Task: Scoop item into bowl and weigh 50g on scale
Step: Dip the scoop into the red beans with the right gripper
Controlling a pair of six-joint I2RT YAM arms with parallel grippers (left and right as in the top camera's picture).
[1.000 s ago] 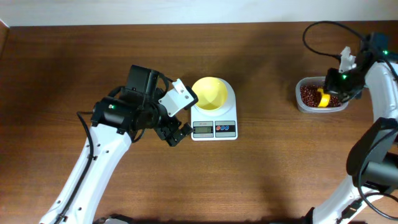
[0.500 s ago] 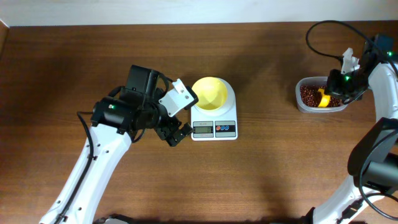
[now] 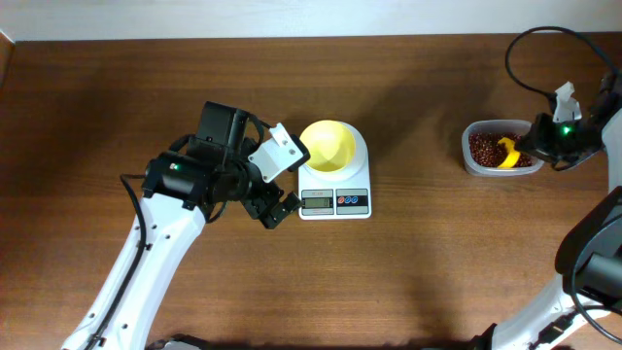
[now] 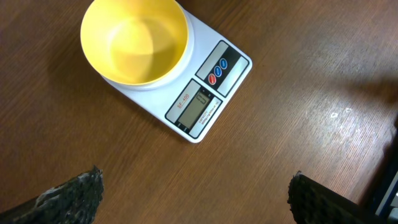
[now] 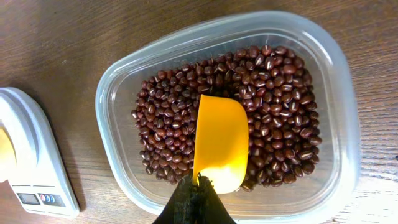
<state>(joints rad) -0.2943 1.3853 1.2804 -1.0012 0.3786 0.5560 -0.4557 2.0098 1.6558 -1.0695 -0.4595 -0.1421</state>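
Right gripper [image 5: 196, 198] is clamping the handle of a yellow scoop [image 5: 221, 140], which is lying on the beans [image 5: 280, 124] inside a clear container [image 5: 348, 118]; only the right wrist view is showing this grip plainly. Overhead, the container is sitting well apart from the scale [image 3: 335, 190], far to its right. The left wrist view is showing the bowl [image 4: 134, 40] resting on the scale, bare yellow inside. Beside the scale's left edge, the left gripper [image 3: 275, 208] is hovering, fingers [image 4: 74, 193] spread wide apart.
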